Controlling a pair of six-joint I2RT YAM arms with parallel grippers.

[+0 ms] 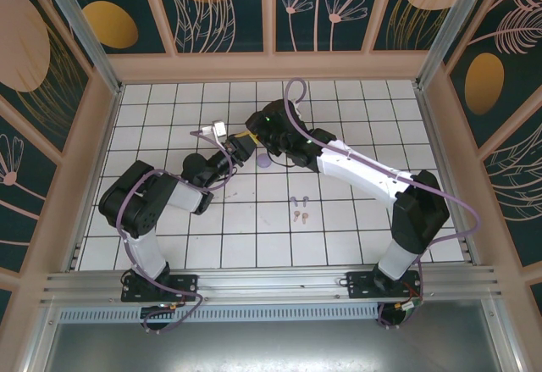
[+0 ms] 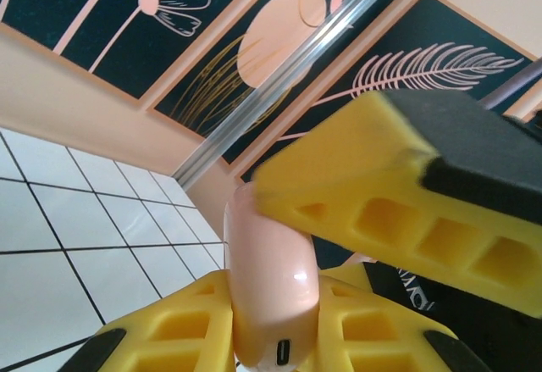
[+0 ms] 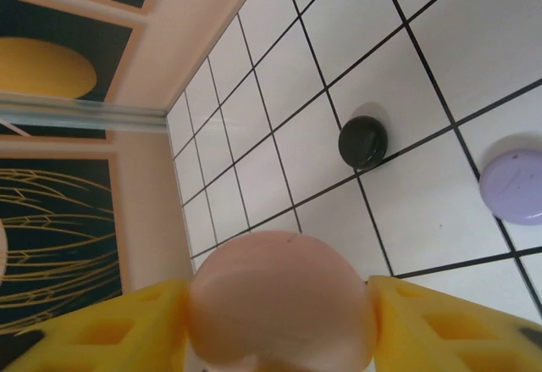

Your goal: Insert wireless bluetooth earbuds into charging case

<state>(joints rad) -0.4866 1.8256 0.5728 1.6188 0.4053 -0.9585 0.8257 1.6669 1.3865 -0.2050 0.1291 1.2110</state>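
Squeezing the pink case (image 2: 271,287), my left fingers (image 2: 182,325) are closed tight on its bottom end, where the little charging hole is. My right fingers (image 3: 440,325) sit on both sides of its round top, but I cannot tell if they press it or just sit beside it. The black case (image 3: 362,141) and the lavender case (image 3: 515,187) lie near each other on the white bench (image 1: 254,236). The lavender earbuds (image 1: 296,201) and the pink earbuds (image 1: 299,216) lie on a tile closer to my bases, apart from the pink case.
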